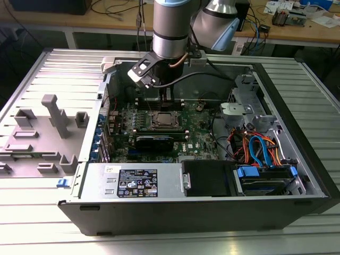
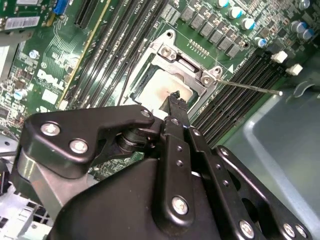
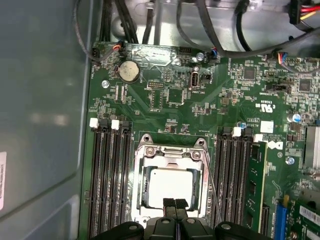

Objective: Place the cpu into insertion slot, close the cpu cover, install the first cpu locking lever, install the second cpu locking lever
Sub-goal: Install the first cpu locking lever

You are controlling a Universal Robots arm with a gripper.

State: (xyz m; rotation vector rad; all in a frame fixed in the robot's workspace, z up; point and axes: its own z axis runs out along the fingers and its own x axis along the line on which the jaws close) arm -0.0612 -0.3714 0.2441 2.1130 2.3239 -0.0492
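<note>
Gripper (image 3: 175,204) pinched closed and empty over the cpu (image 3: 170,184); pushing down off-centre could skew it in the insertion slot (image 3: 142,186)

A silver ribbed aluminium bench (image 1: 64,69) spreads across the exterior view, its long parallel grooves running between the exterior view's left and right. The strip nearest the camera is washed pale by bright glare, and the far part reads a duller grey. Behind the bench stands a long light-wooden table (image 1: 111,20) on a white metal leg (image 1: 68,38). Loose black cables (image 1: 106,8) trail over its top. Small circuit boards (image 1: 289,16) and white papers (image 1: 325,21) lie toward the exterior view's right. The space under that table is in deep shadow. Elsewhere the light is soft and even.
</note>
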